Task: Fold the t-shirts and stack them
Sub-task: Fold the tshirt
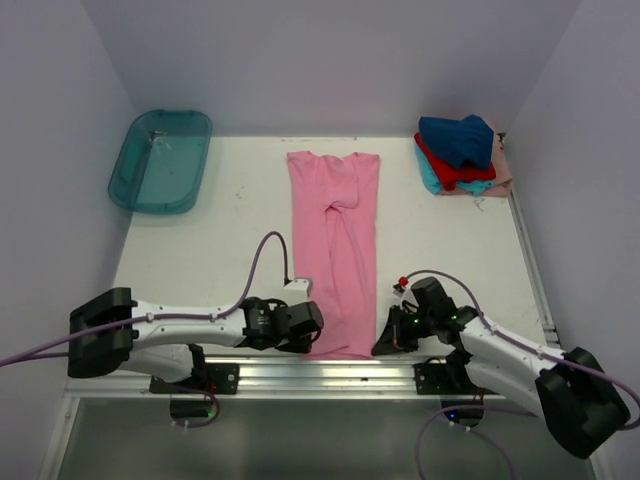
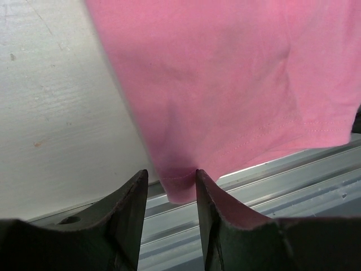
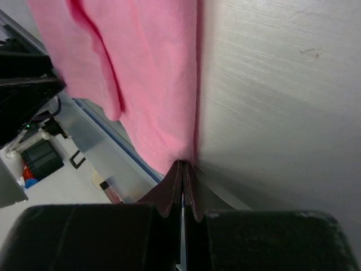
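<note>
The pink t-shirt [image 1: 335,250] lies folded into a long strip down the middle of the table, with its hem at the near edge. My left gripper [image 1: 312,330] is at the hem's left corner. In the left wrist view the gripper [image 2: 172,172] is open, with that corner of the shirt [image 2: 225,84] between the fingertips. My right gripper [image 1: 384,340] is at the hem's right corner. In the right wrist view the gripper [image 3: 184,164] is shut on that corner of the pink shirt [image 3: 152,84]. A stack of navy, red, teal and peach t-shirts [image 1: 458,152] sits at the back right.
A translucent teal plastic tub [image 1: 160,160] stands at the back left. The aluminium rail [image 1: 330,375] runs along the table's near edge under the shirt's hem. White walls close in the table on three sides.
</note>
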You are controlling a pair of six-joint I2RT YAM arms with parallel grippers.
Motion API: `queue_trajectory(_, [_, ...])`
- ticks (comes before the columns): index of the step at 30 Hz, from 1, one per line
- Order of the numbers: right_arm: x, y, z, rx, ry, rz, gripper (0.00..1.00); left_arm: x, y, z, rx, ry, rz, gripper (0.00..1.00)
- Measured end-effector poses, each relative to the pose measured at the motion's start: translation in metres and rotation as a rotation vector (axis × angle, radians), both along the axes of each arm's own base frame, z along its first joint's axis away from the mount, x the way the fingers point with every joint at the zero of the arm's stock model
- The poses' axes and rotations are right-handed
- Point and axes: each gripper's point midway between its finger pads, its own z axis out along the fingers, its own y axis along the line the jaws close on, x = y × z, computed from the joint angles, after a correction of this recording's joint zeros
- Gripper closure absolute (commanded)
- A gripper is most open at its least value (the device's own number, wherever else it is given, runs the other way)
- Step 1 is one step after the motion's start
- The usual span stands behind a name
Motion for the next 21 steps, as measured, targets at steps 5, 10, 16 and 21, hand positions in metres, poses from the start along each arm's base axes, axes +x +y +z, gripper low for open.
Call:
queue_trajectory(5, [-0.003,0.006,-0.007,-0.031,-0.012,0.036,1.00,0.003,-0.003,0.003,-0.006,-0.012,0.004,0.56])
queue_trajectory(10, [0.002,0.006,-0.006,-0.080,-0.058,0.039,1.00,0.003,-0.004,0.003,-0.005,-0.014,0.004,0.71])
queue_trajectory(16, [0.010,0.001,-0.007,-0.135,-0.087,0.014,1.00,0.003,-0.003,-0.003,0.014,-0.010,-0.003,1.00])
queue_trajectory(21, [0.012,0.000,-0.007,-0.158,-0.098,0.012,1.00,0.003,-0.002,-0.004,0.019,-0.008,-0.005,1.00])
